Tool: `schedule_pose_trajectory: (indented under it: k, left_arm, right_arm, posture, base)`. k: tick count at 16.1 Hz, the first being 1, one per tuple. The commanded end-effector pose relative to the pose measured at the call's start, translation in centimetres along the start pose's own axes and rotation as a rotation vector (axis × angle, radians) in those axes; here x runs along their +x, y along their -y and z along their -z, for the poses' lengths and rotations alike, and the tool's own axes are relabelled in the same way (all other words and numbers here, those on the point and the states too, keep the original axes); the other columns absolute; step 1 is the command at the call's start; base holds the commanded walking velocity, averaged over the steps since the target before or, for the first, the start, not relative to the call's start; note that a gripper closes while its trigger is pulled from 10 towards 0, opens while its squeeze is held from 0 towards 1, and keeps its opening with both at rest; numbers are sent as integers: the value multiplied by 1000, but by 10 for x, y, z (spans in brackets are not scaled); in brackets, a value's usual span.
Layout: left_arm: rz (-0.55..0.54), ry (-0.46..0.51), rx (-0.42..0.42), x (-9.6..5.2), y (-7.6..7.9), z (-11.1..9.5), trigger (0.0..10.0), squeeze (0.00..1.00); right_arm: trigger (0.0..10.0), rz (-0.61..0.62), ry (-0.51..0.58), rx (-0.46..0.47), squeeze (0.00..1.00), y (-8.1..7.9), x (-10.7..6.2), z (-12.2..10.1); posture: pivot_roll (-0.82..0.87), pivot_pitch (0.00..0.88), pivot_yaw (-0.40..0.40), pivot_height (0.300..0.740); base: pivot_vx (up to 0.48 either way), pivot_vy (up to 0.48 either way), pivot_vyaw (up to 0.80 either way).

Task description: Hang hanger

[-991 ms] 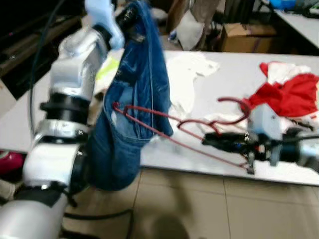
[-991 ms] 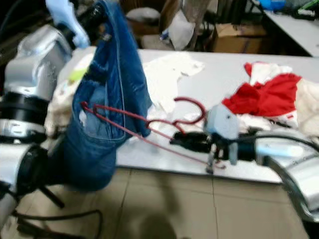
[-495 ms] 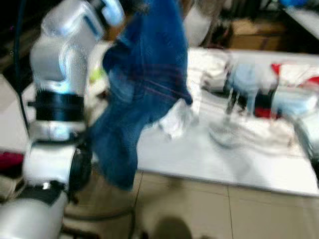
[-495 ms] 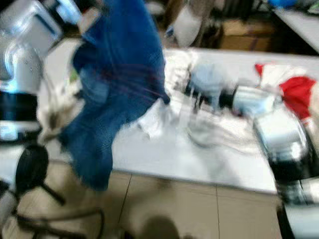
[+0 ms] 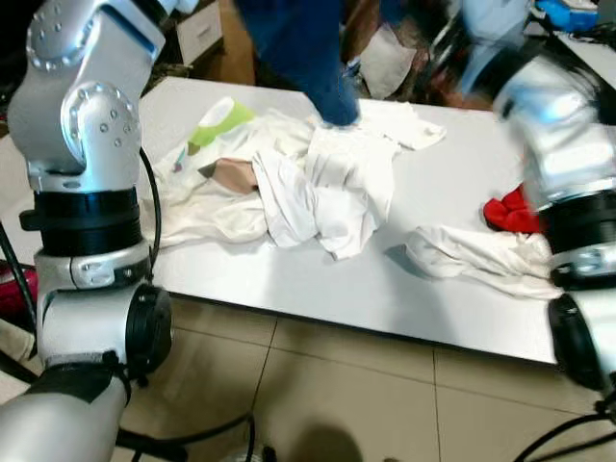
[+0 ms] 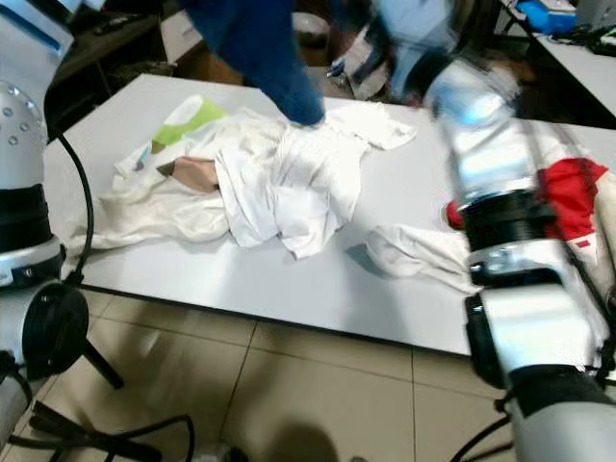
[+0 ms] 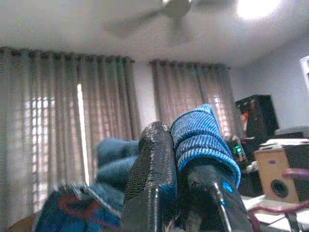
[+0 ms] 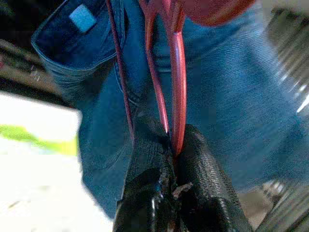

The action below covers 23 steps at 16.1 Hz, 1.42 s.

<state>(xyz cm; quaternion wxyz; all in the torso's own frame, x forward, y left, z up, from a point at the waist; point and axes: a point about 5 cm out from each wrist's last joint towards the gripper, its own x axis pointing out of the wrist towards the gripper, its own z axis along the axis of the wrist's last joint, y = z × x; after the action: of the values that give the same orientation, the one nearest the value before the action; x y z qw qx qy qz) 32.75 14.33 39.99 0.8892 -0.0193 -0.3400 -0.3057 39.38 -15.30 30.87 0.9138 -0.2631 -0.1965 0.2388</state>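
Red hanger (image 8: 176,72), blue jeans (image 8: 227,106), white clothes (image 5: 327,178).

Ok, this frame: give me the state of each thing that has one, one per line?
Left gripper: shut on the jeans.
Right gripper: shut on the red hanger.
Jeans: lifted above the table, hanger in front of them.
White clothes: heaped, crumpled.
Red garment: bunched on the table.

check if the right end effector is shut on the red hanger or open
Shut: in the right wrist view the right end effector pinches the red hanger wire between its fingers, with the blue jeans behind it.
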Motion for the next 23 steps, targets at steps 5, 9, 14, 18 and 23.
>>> schedule_pose_trajectory:
  k: [5,9,14,18,23]
  left_arm:
    - [-4,-456,8,-64,35,140,10000,0]
    - [-220,-920,123,-158,28,228,10000,0]
    - [-393,-793,270,-131,-24,201,10000,0]
    - [-487,-842,335,-137,-49,196,10000,0]
    - [-481,-993,318,-174,-48,216,10000,0]
  right_arm:
    - [10000,-137,-221,42,0,-60,-36,82]
    - [10000,-506,-285,39,0,-131,-91,116]
    - [10000,-610,-190,-20,0,-115,-110,88]
    - [10000,-646,-161,-55,0,-82,-114,62]
    - [10000,-649,-65,44,0,-43,-128,13]
  posture:
    - [-41,0,22,740]
    - [-64,0,50,740]
    - [-71,0,64,740]
    - [-69,0,70,740]
    - [-72,0,74,740]
  base:
    - [0,0,0]
    - [0,0,0]
    - [0,0,0]
    - [0,0,0]
    - [0,0,0]
